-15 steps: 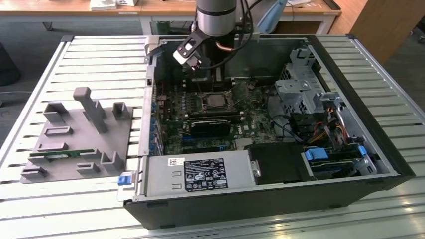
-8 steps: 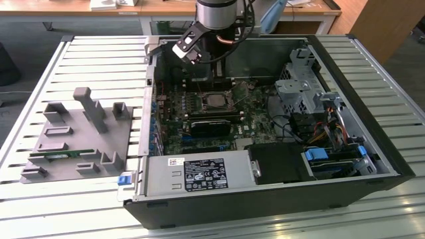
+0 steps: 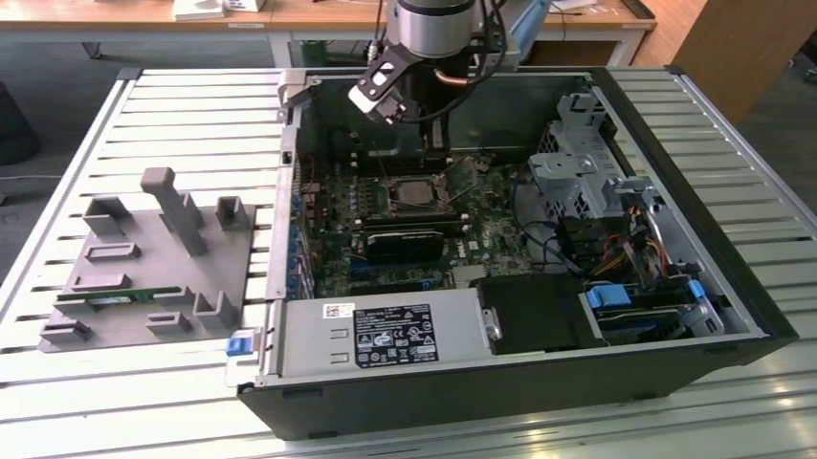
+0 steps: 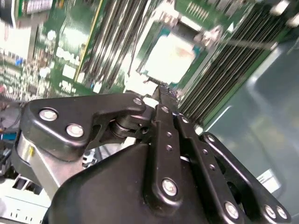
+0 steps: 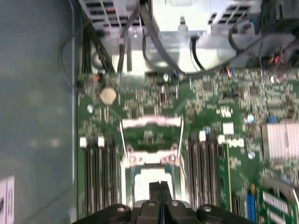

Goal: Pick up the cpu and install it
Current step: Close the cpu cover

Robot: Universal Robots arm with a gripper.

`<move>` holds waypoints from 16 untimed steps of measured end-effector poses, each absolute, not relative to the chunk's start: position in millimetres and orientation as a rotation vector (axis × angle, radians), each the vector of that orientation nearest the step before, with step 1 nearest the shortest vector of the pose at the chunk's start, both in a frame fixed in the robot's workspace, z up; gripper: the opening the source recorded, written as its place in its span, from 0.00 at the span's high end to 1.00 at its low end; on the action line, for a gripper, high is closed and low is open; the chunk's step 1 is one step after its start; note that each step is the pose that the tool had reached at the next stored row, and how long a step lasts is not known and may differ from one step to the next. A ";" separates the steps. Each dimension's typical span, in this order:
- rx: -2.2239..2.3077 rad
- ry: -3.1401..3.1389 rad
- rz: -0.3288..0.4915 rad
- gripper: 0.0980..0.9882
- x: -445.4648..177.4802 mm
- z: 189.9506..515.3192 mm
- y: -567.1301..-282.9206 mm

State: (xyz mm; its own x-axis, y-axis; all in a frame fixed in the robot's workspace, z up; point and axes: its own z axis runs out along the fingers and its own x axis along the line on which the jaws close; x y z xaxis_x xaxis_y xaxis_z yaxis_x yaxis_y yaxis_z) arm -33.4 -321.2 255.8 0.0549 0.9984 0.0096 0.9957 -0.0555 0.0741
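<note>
The cpu (image 5: 148, 179), a pale shiny square, lies flat in the open socket on the green motherboard; in the second wrist view the cpu (image 4: 174, 55) has a thin greenish rim. The socket's metal load frame (image 5: 150, 133) is folded back. My gripper (image 5: 160, 187) hangs just over the chip's edge, its two black fingers pressed together with nothing visible between them. In the second wrist view the gripper (image 4: 163, 91) ends close above the board beside the chip. The exterior view has the gripper (image 3: 438, 164) inside the case, right behind the socket (image 3: 411, 194).
The open computer case (image 3: 715, 287) lies on a slatted table. Memory slots (image 5: 98, 177) flank the socket on both sides. Cables (image 5: 154, 42) and a drive cage (image 3: 575, 172) stand nearby. A grey parts holder (image 3: 153, 268) with a green memory stick (image 3: 121, 298) sits at the exterior view's left.
</note>
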 end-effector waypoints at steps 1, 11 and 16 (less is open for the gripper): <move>2.250 2.128 0.084 0.99 -29.8 255.8 -321.2; 2.250 2.137 0.075 0.99 -20.3 265.8 -321.1; 2.247 2.141 0.073 0.99 1.2 263.7 -321.2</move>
State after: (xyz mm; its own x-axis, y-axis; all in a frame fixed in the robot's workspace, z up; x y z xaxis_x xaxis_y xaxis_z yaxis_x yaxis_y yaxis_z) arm 1.2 -321.2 263.7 0.0478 0.9988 0.0087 0.9971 -0.0483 0.0591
